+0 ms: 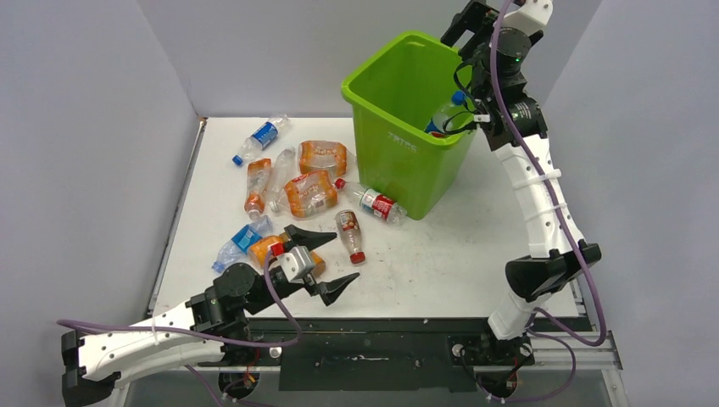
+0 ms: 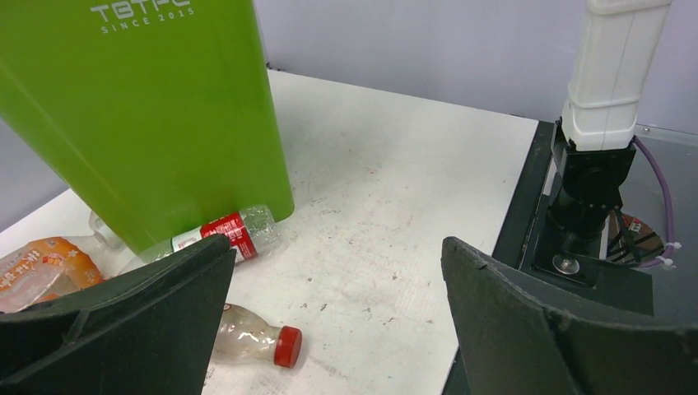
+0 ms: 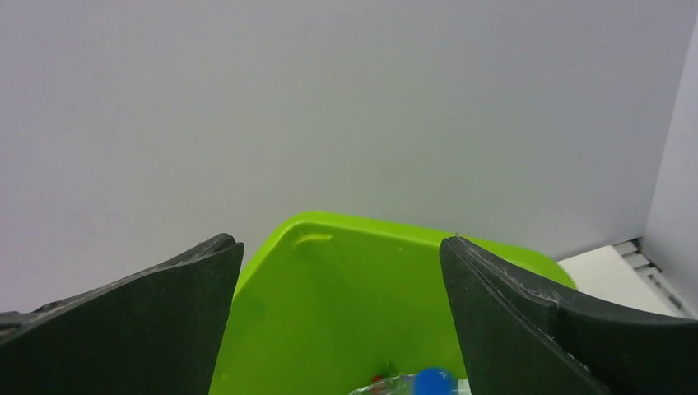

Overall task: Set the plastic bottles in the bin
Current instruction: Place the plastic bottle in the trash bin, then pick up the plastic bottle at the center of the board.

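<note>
Overhead, the right gripper (image 3: 336,240) hangs above the lime-green bin (image 1: 407,165). Its matte black, wedge-shaped jaws are spread wide with nothing between them. Directly below those jaws, inside the bin's mouth near its right wall, is a clear crumpled blue-capped bottle (image 1: 447,112) with a blue label. Whether it rests on anything cannot be told. The bin is smooth, glossy plastic, square in plan, with a thick rolled rim and walls that taper downward.

Well above the white, scuffed tabletop (image 1: 441,263), the left gripper (image 1: 343,256) also stands wide open and empty, its pointed jaws spread level. Ahead of them a red-labelled bottle (image 2: 226,234) lies on its side, touching the foot of the bin. Just beside the tip of the jaw nearer the bin lies a small red-capped bottle (image 2: 251,339), clear and dented.

Behind that same jaw, close to the gripper's body, sit an orange-labelled bottle (image 1: 267,248) and a flattened blue-labelled bottle (image 1: 240,244). Farther beyond the jaws, well apart from them, two larger ribbed orange-tinted bottles (image 1: 309,193) lie beside a slim amber bottle (image 1: 257,184) and a clear one (image 1: 281,170). A blue-banded bottle (image 1: 261,137) lies farthest off.
</note>
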You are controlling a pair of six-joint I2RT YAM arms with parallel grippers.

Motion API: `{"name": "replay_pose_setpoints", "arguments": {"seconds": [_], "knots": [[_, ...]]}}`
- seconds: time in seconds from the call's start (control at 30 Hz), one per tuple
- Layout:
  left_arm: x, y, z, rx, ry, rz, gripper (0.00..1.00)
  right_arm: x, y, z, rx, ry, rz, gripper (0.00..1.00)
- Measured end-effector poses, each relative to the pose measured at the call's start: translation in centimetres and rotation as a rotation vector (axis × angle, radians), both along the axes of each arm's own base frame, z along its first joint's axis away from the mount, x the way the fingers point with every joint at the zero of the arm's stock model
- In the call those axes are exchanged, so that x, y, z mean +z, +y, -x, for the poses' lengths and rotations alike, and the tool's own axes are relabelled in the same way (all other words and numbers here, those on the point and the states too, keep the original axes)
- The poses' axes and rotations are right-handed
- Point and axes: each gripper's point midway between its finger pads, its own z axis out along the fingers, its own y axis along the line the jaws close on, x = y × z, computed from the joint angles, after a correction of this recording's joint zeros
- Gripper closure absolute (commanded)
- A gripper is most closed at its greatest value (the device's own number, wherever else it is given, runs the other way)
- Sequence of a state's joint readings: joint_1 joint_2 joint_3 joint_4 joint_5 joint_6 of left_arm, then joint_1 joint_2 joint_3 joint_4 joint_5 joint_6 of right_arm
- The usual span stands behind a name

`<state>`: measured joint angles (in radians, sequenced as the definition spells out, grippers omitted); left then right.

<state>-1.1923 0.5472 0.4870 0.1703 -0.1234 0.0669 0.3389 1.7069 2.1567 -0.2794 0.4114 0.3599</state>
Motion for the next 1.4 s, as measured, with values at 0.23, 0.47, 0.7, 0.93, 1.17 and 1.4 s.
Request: {"name": "replay_pose_setpoints", "arguments": {"seconds": [0.23,0.47,0.7,0.93,1.17,1.4], "knots": [[1.0,0.9,-0.6,0.05,-0.014,0.035,0.04,-0.8,1.0,4.0,0.125,0.005,-0.075,0.1],[1.7,2.7,-2.6,0.194,-0.013,0.067,0.04,1.6,1.2,13.7,0.317,-0.122,-0.158,0.1],[1.3,3.9,-4.1,0.311,0.0,0.057,0.04,-3.2,2.3,20.5,0.507,-0.139,-0.12,0.1],[1.2,4.5,-4.7,0.356,-0.002,0.053,0.04,-13.0,3.8,22.3,0.611,0.008,-0.093,0.1],[1.3,5.4,-5.2,0.407,-0.008,0.05,0.04,-20.4,5.1,23.3,0.697,0.151,-0.08,0.09],[1.6,6.5,-5.7,0.46,-0.023,0.05,0.04,-26.7,6.6,24.7,0.788,0.265,-0.08,0.06]]}}
